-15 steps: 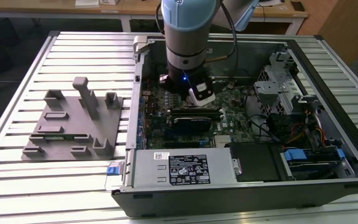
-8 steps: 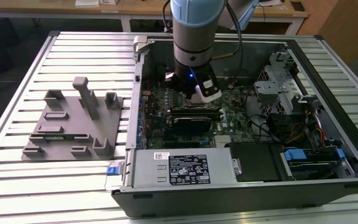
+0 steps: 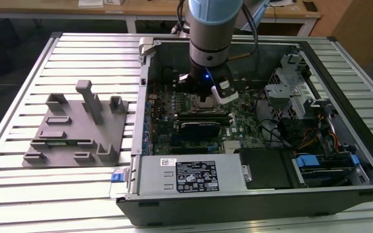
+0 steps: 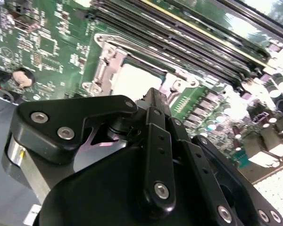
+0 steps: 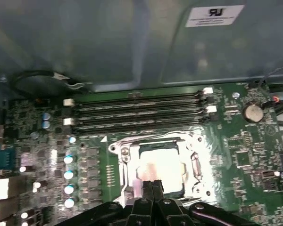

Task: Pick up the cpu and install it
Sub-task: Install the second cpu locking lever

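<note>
The cpu (image 5: 166, 162) is a pale silvery square lying flat inside the metal-framed socket (image 5: 124, 165) on the green motherboard (image 5: 245, 150). In both wrist views my gripper (image 5: 151, 184) is shut, its two black fingertips pressed together just over the chip's near edge. The second wrist view looks past the black finger links (image 4: 155, 141) to the cpu (image 4: 132, 80) in its socket. In the exterior view the arm reaches straight down into the open computer case (image 3: 342, 68), with the gripper (image 3: 205, 98) right above the socket.
A grey fixture plate (image 3: 76, 126) with upright pegs lies on the slatted table at the exterior view's left. Inside the case are memory slots (image 5: 137, 110), a black block (image 3: 203, 127), the labelled power-supply box (image 3: 186, 177), a drive cage (image 3: 290, 92) and loose cables (image 3: 283, 131).
</note>
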